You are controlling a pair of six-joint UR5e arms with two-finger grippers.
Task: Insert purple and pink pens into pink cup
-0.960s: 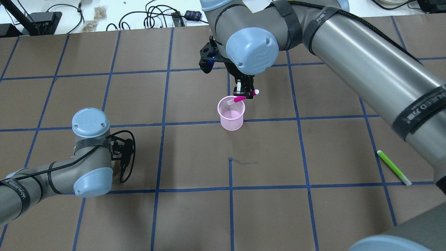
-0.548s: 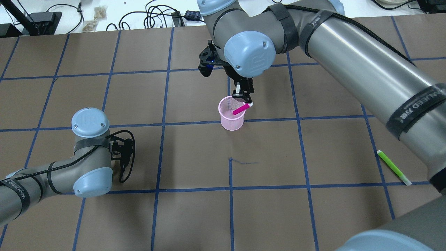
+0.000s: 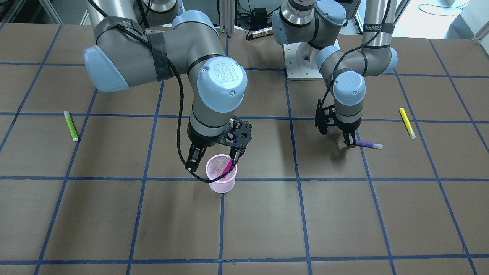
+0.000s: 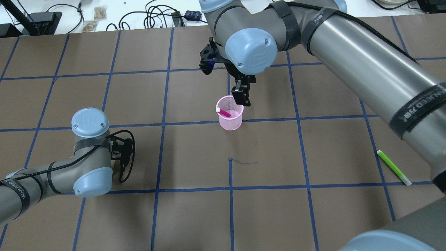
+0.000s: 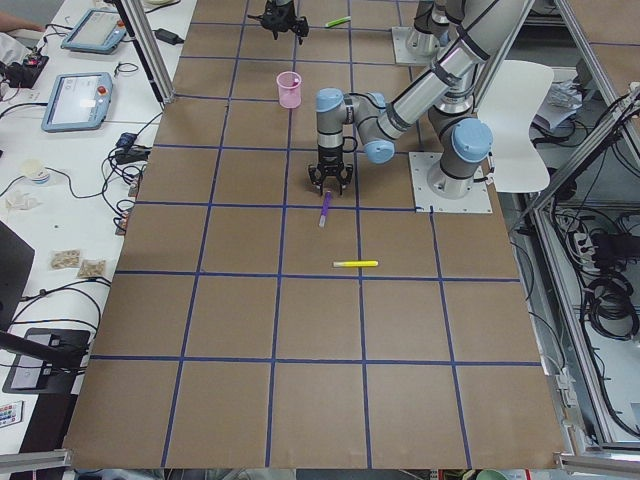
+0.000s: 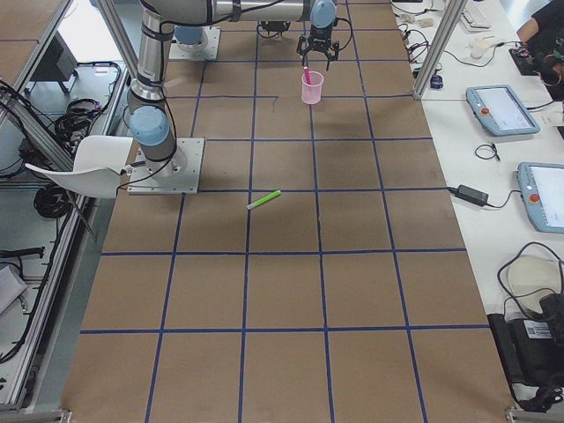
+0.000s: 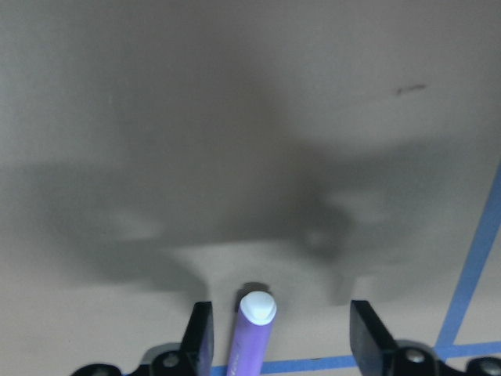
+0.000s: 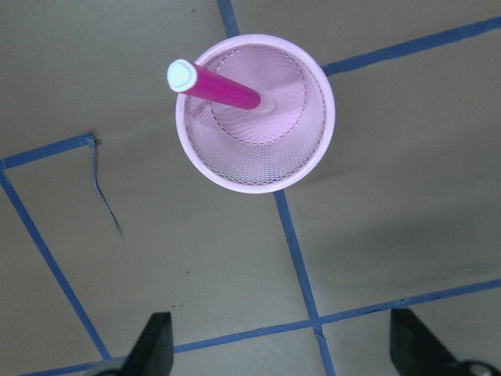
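The pink mesh cup (image 4: 230, 120) stands upright near the table's middle. The pink pen (image 4: 224, 112) is inside it, leaning on the rim, white cap up; it also shows in the right wrist view (image 8: 218, 85). My right gripper (image 3: 212, 161) hangs just above the cup (image 3: 221, 182), open and empty, fingers (image 8: 155, 338) wide apart. The purple pen (image 3: 368, 145) lies flat on the table. My left gripper (image 7: 282, 323) is low over it, open, the pen (image 7: 252, 338) between the fingers and untouched.
A green pen (image 4: 394, 167) lies on the robot's right side of the table and a yellow pen (image 3: 407, 122) on its left side. Blue tape lines grid the brown table (image 4: 195, 209). Cables and boxes (image 4: 158, 15) lie beyond the far edge.
My right gripper let go of the pink pen. The pen dropped into the cup and tipped to lean on its left rim. The left arm has not moved.
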